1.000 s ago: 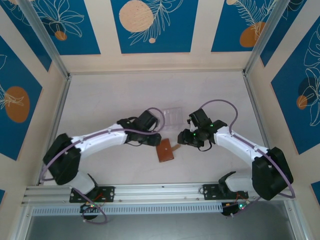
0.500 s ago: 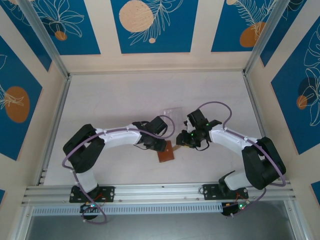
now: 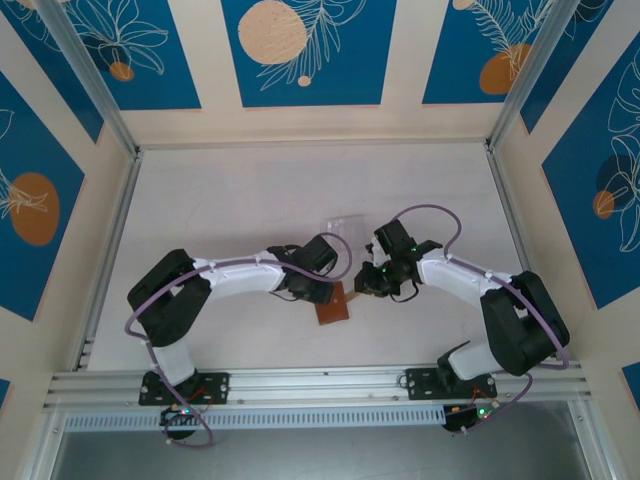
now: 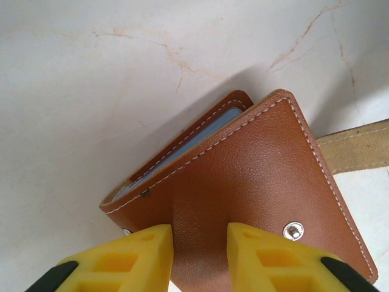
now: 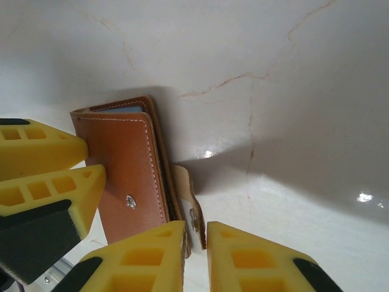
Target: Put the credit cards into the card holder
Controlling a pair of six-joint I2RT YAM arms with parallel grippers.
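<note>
The card holder (image 3: 333,304), a brown leather wallet, lies folded on the table between both arms. Its stitched cover (image 4: 255,182) carries a metal snap stud, and a pale blue pocket edge peeks out at its far side. My left gripper (image 4: 200,234) rests its fingertips on the cover near one edge, a narrow gap apart, with creased leather showing between them; it also appears in the right wrist view (image 5: 91,164). My right gripper (image 5: 196,228) is closing on the tan snap tab (image 5: 185,185), which sticks out from the holder's side. The credit cards are out of view.
A clear plastic slotted stand (image 3: 345,230) sits just behind the wallet. The aluminium rail (image 3: 320,385) carrying the arm bases runs along the near edge. Pale table surface (image 3: 230,200) stretches to the patterned walls.
The left gripper moved right and came down onto the wallet's cover. The right gripper shifted slightly left and down to the snap tab, and its jaws narrowed around it.
</note>
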